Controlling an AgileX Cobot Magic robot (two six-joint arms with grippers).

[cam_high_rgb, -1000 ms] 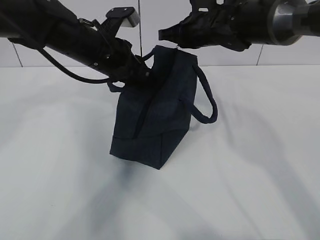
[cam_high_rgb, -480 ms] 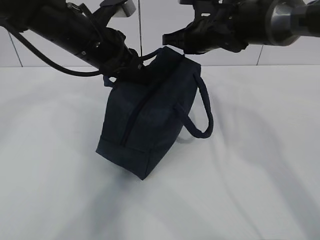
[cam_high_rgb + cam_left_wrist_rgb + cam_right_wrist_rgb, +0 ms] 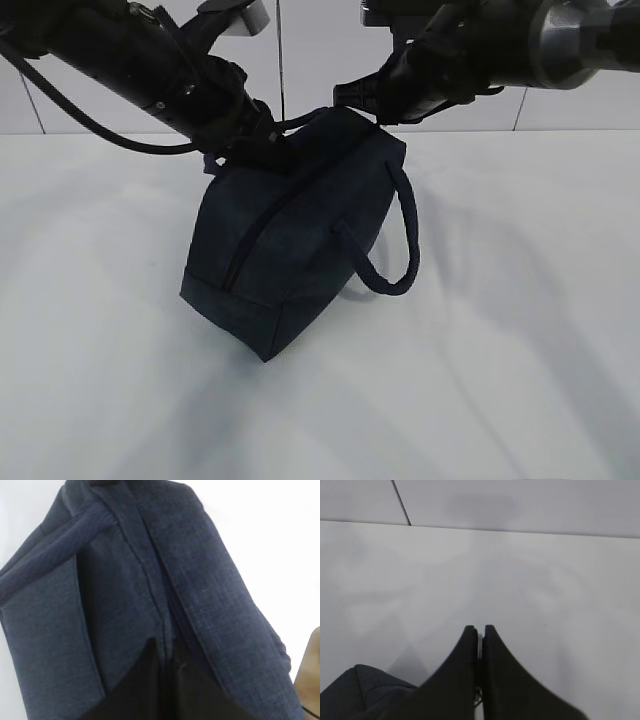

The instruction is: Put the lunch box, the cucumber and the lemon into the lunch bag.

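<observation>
Lunch bag: the boxy dark navy fabric lunch bag (image 3: 290, 250) hangs tilted between the two arms, its lower corner at or just above the white table (image 3: 500, 380); whether it touches cannot be told.
Table: plain white surface under the bag, meeting a pale tiled wall (image 3: 300, 60) behind.
Bag zipper: a dark zip line (image 3: 255, 232) runs along the upward-facing side and looks closed; in the left wrist view it shows as a seam (image 3: 150, 585) down the fabric.
Bag handles: one navy loop handle (image 3: 398, 250) hangs free on the right side; the other lies by the left gripper.
Left gripper: the black left gripper (image 3: 262, 150) is at the bag's upper left edge, its fingers (image 3: 145, 680) pressed close together on the fabric beside the zip.
Right gripper: the black right gripper (image 3: 350, 95) is at the bag's top corner; its fingers (image 3: 465, 665) are nearly together, pinching a thin metal piece (image 3: 480, 647), apparently the zip pull.
</observation>
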